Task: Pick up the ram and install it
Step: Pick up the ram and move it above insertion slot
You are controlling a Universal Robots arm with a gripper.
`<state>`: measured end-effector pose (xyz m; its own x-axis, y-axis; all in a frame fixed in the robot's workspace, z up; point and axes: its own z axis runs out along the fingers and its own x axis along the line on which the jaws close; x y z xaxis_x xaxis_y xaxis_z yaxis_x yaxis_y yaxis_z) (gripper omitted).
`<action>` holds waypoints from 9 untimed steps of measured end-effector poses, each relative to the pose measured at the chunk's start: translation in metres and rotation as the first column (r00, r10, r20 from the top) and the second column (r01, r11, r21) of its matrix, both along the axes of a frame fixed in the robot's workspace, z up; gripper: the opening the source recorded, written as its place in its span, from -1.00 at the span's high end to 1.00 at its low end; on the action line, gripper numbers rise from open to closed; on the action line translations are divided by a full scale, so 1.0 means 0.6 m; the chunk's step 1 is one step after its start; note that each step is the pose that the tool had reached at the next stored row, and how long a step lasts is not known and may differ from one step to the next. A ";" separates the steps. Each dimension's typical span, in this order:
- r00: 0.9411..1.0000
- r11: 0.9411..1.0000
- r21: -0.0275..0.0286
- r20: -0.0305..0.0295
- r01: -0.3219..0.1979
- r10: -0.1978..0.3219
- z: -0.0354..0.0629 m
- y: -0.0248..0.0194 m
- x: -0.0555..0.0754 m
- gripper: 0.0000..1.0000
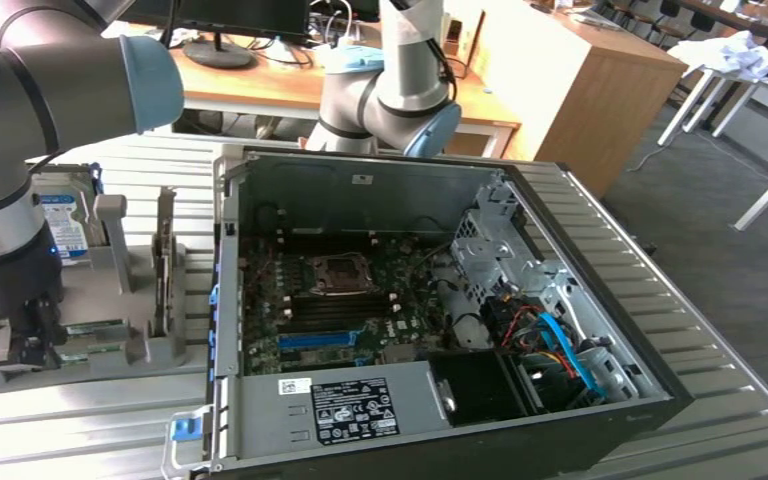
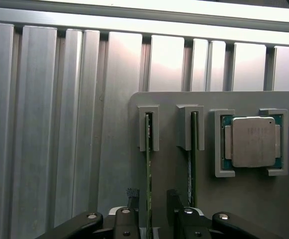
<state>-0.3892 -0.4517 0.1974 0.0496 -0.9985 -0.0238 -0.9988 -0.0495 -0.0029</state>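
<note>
A: What surface is the work laid out on?
B: A ribbed aluminium table (image 1: 738,330) is seen, with a wooden desk (image 1: 277,95) and a monitor (image 1: 224,25) behind it. On the table a grey holder plate (image 2: 169,129) is set, and everything else is placed from that plate.
A: Where is the ram found?
B: The ram (image 2: 148,164) is stood on edge in a slotted bracket on the plate. A second stick (image 2: 193,159) is held the same way in the next bracket, and just beyond that a processor chip (image 2: 253,142) is seated flat in a framed seat on the plate.
A: How is the gripper placed?
B: The gripper (image 2: 151,221) is positioned low over the plate, with the ram between its two fingers (image 2: 173,209). The jaws are spread wide; a gap is seen on each side of the ram, so nothing is grasped and the ram is seated in its bracket.
A: What is seen off the plate?
B: An open computer case (image 1: 357,195) is laid on the table just beside the plate, toward the exterior view's right. Inside it a motherboard (image 1: 357,310) with a blue slot (image 1: 315,339) is exposed. A drive with a blue-and-white label (image 1: 61,225) is stood upright at the plate, partly covered by the arm (image 1: 11,120).
</note>
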 end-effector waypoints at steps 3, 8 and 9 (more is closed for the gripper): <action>1.000 1.000 0.000 0.000 0.000 0.000 0.000 0.0000 0.000 0.29; 1.000 1.000 0.000 0.000 0.000 0.000 0.000 0.0000 0.000 0.44; 1.000 1.000 0.000 0.000 0.000 0.000 0.000 0.0000 0.000 0.44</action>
<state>-0.3892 -0.4517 0.1974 0.0495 -0.9985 -0.0237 -0.9988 -0.0495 -0.0029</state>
